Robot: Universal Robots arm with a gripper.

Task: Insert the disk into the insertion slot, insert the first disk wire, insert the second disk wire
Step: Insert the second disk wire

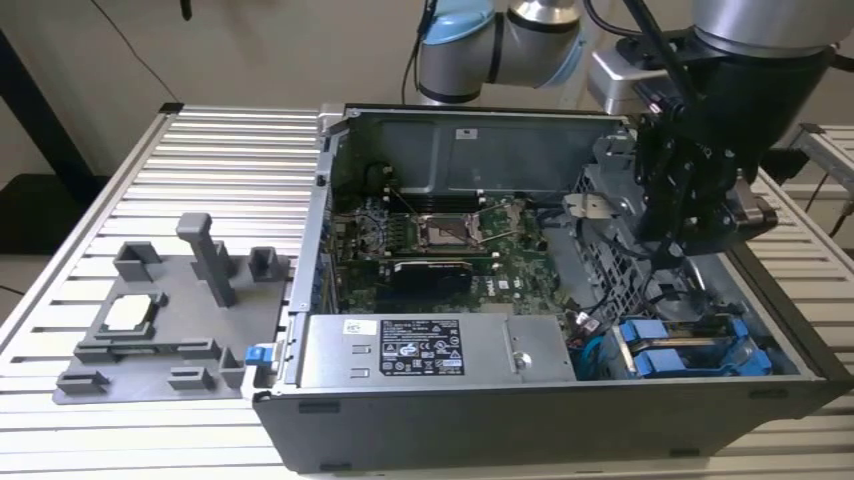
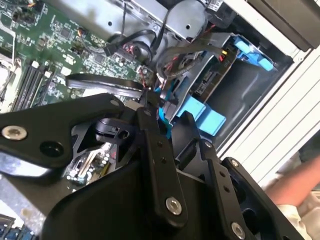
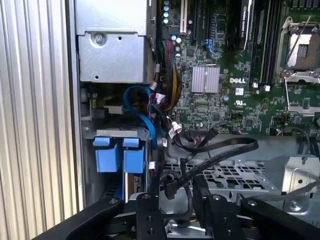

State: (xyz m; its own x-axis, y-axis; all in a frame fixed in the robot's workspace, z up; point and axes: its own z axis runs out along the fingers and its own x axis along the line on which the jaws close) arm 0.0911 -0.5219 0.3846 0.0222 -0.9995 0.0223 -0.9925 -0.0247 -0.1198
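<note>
The disk [image 1: 663, 360] is sitting in the insertion slot [image 3: 120, 133] at the lower right of the exterior view, with the gripper [image 3: 176, 201] hanging over the wires.

In the first wrist view a black wire's connector [image 3: 170, 189] is dangling between the black fingers [image 3: 148, 216], though whether they are pinching it or standing apart I cannot tell. The blue carrier looks seated, so the work is probably now at a disk wire (a judgement only). To do it well, the plug should be squared to the drive's port and pressed straight in, while keeping the blue cable [image 3: 142, 107] and the looped black leads off the perforated cage [image 3: 225, 176].
</note>
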